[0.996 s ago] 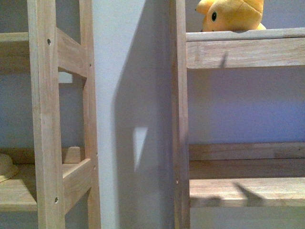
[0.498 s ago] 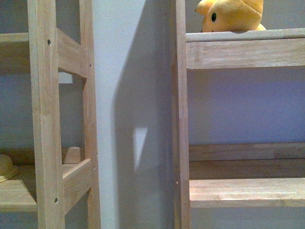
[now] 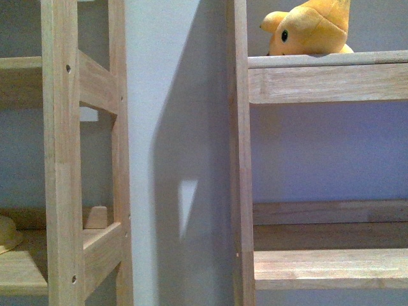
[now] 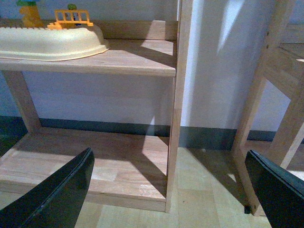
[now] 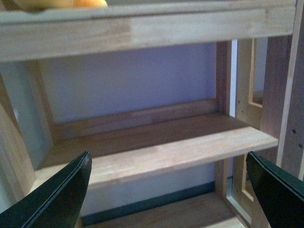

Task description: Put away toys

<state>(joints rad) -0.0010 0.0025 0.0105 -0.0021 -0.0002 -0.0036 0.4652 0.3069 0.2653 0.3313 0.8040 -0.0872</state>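
Plush toy [image 3: 310, 29] sits on the upper shelf [image 3: 328, 81] of the right-hand wooden rack, free of both pincers; its orange underside [image 5: 59, 4] peeks over that shelf above the right gripper [image 5: 173, 190], whose jaws gape empty, as do the left gripper's [image 4: 168, 190]
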